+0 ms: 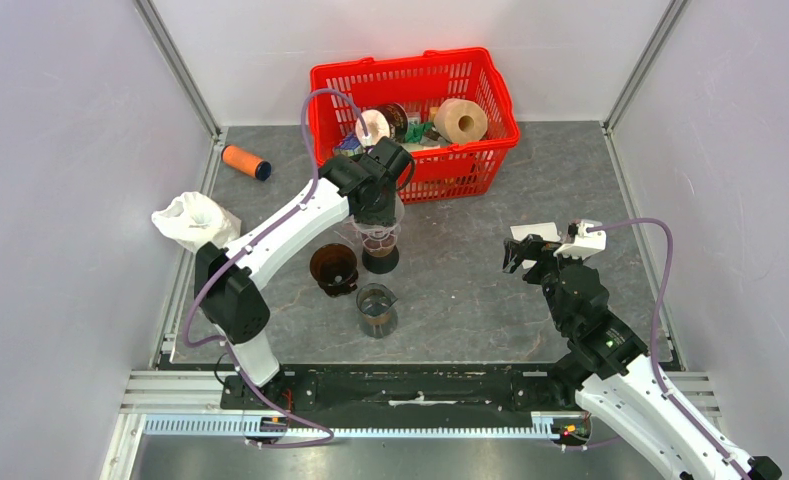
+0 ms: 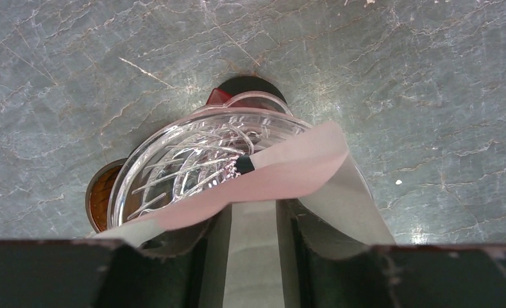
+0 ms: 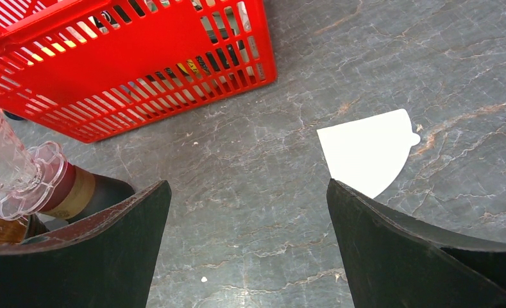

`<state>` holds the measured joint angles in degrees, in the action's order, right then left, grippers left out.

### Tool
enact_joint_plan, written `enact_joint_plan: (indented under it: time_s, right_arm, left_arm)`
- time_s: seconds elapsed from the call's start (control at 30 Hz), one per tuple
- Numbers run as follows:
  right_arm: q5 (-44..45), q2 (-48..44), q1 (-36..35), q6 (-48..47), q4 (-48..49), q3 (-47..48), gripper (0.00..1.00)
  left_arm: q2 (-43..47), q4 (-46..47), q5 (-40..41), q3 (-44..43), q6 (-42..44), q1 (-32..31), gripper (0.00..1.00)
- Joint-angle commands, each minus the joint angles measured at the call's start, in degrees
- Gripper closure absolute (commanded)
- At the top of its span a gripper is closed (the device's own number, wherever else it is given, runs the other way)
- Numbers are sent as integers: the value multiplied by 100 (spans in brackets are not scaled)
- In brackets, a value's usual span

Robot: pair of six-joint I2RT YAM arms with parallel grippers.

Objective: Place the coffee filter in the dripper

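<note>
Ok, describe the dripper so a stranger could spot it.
Find the red basket at the back. Just in front of it stands the dripper. Unlike the brown cup and glass beaker beside it, it's a clear ribbed cone with a white filter across its rim.

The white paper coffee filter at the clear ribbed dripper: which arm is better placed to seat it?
Left. The white paper filter juts from the left gripper directly over the clear ribbed dripper. The right gripper hangs open, well away to the side.
</note>
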<state>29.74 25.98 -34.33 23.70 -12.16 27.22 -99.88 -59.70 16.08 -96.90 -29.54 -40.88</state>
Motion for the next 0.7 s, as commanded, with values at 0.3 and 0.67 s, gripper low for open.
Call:
enact_joint_plan:
  time_s: [0.3, 0.67]
  right_arm:
    - [100, -89, 11, -106, 38, 29, 1]
    - [111, -71, 7, -112, 31, 29, 1]
  left_arm:
    - [109, 55, -130, -3, 31, 19, 53]
    - [149, 55, -262, -4, 35, 18, 42]
